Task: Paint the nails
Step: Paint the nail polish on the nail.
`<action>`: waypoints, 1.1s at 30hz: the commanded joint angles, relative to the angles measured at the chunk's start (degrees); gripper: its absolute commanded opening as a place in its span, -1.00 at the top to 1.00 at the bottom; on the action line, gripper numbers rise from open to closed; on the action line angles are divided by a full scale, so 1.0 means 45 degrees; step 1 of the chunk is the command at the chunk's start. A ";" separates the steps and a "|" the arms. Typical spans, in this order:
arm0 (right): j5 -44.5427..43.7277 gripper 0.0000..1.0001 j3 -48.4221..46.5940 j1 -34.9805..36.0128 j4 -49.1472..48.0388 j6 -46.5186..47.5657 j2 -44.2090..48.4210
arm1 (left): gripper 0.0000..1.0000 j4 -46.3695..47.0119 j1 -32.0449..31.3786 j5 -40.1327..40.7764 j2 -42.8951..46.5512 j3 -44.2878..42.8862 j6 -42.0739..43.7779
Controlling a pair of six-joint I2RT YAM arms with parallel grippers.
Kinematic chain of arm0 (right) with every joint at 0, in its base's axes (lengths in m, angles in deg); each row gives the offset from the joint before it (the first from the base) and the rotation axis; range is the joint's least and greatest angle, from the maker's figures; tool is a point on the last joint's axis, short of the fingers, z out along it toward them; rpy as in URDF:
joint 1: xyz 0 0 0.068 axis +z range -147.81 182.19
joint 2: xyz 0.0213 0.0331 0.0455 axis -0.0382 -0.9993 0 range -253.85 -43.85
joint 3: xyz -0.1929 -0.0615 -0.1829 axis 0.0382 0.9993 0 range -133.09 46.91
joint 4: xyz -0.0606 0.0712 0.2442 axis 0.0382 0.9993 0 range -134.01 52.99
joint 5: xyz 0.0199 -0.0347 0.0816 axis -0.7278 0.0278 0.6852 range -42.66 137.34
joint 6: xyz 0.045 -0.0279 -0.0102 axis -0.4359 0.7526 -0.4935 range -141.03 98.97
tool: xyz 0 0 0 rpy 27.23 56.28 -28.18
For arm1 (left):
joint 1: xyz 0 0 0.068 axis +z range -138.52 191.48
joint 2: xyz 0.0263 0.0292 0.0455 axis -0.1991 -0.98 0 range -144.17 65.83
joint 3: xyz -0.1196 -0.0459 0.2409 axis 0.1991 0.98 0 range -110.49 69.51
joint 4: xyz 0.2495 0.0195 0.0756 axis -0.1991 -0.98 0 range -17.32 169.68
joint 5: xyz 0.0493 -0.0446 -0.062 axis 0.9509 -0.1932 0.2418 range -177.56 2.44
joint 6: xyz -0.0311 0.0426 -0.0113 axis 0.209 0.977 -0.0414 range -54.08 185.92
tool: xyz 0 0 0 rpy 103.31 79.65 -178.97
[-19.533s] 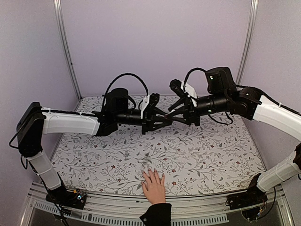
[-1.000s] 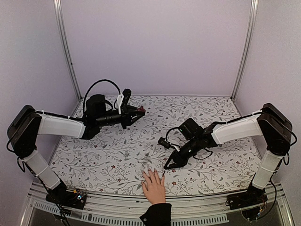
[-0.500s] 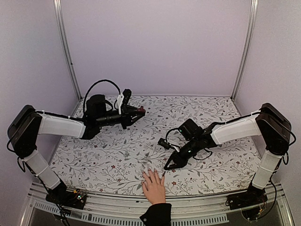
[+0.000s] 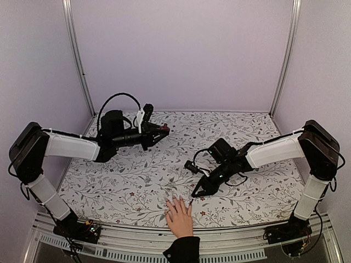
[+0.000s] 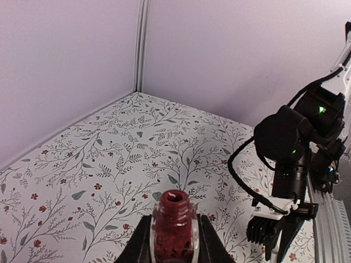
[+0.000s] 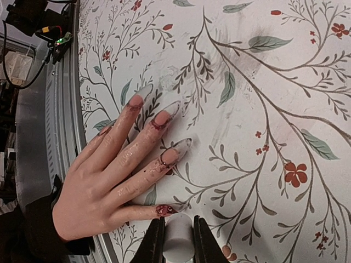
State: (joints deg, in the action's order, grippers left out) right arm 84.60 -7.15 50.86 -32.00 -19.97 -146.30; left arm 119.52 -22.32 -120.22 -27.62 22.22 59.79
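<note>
Right gripper (image 4: 196, 193) was clamped on the white cap (image 6: 178, 240), low over the floral cloth (image 4: 247, 192). The hand (image 4: 179, 217) lay flat at the near edge, just near-left of that gripper, fingers running away toward the far wall. The nails (image 6: 167, 112) showed red smears, and the finger nearest the cap was just beside it. The right arm was the nearer. The left gripper (image 4: 162, 129), well apart at far left, was gripping the uncapped dark-red bottle (image 5: 174, 230) upright. No readable writing or brand anywhere.
</note>
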 commanded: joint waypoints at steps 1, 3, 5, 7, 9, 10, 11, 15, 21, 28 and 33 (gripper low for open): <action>-0.0285 1.00 -0.0330 -0.0099 0.0007 -0.0099 0.0110 | 1.00 0.0386 0.0187 -0.0122 -0.0154 -0.0059 -0.0110; -0.0307 1.00 -0.0330 -0.0147 0.0007 -0.0118 0.0176 | 1.00 0.0386 0.0176 -0.0110 -0.0167 -0.0077 -0.0114; -0.0328 1.00 -0.0330 -0.0160 0.0008 -0.0118 0.0237 | 1.00 0.0386 0.0187 -0.0106 -0.0170 -0.0080 -0.0109; -0.0320 1.00 -0.0320 -0.0170 0.0009 -0.0118 0.0349 | 1.00 0.0386 0.0177 -0.0121 -0.0171 -0.0078 -0.0107; -0.0256 1.00 -0.0310 -0.0163 -0.0004 -0.0085 0.0486 | 1.00 0.0386 0.0170 -0.0135 -0.0170 -0.0082 -0.0117; -0.0225 1.00 -0.0308 -0.0159 -0.0019 -0.0080 0.0634 | 1.00 0.0386 0.0185 -0.0140 -0.0144 -0.0088 -0.0121; -0.0192 1.00 -0.0293 -0.0164 -0.0040 -0.0079 0.0763 | 1.00 0.0386 0.0185 -0.0143 -0.0151 -0.0079 -0.0127; 0.0104 1.00 -0.0252 -0.0168 -0.0093 -0.0041 0.1184 | 1.00 0.0406 0.0184 -0.0142 -0.0084 -0.0058 -0.0131; 0.0381 1.00 -0.0252 -0.0065 0.0148 0.0081 0.1060 | 1.00 0.0425 0.0178 -0.0123 0.0024 0.0033 -0.0108; 0.0296 1.00 -0.0271 0.0084 0.0337 0.0248 0.0602 | 1.00 0.0481 0.0187 -0.0138 0.0006 0.0038 -0.0120; 0.0235 1.00 -0.0310 0.0130 0.0286 0.0207 0.0339 | 1.00 0.0465 0.0179 -0.0110 0.0031 0.0058 -0.0104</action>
State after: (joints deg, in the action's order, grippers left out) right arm 85.43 -7.15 51.01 -31.17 -19.69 -143.35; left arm 119.61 -22.23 -120.24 -27.62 22.22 59.64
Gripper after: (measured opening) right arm 0.128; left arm 0.203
